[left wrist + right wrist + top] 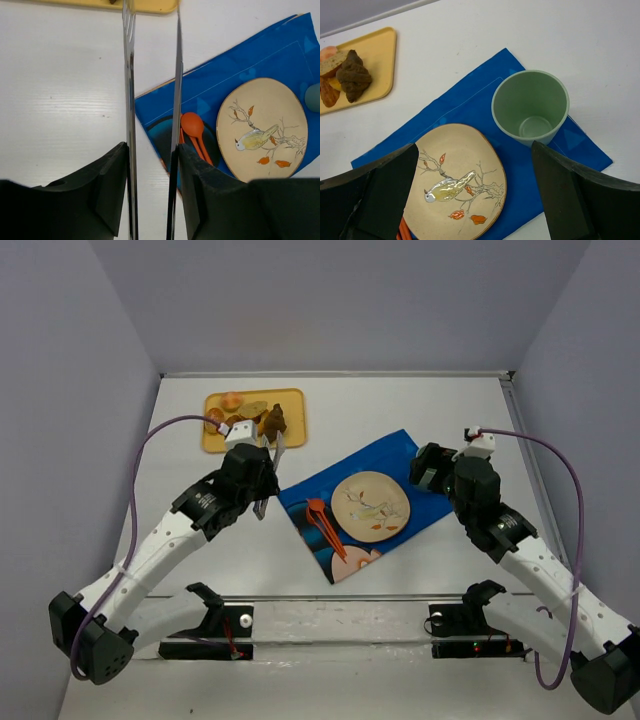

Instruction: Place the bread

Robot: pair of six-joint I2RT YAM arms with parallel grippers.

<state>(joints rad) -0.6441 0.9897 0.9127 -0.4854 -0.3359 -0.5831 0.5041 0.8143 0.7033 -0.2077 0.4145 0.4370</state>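
Dark brown lumpy bread chunk lies on the yellow tray, just beyond seemingly metal tongs pinched in the nearer left fingers; right fingers spread.

No word, number, label or brand can be read in any view; the plate carries only a painted bird.

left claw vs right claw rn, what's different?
The left claw grips metal tongs; the right claw is open and empty. The left claw aims its tongs at the yellow tray; the right claw hangs above the green cup on the blue cloth. Both have black fingers.
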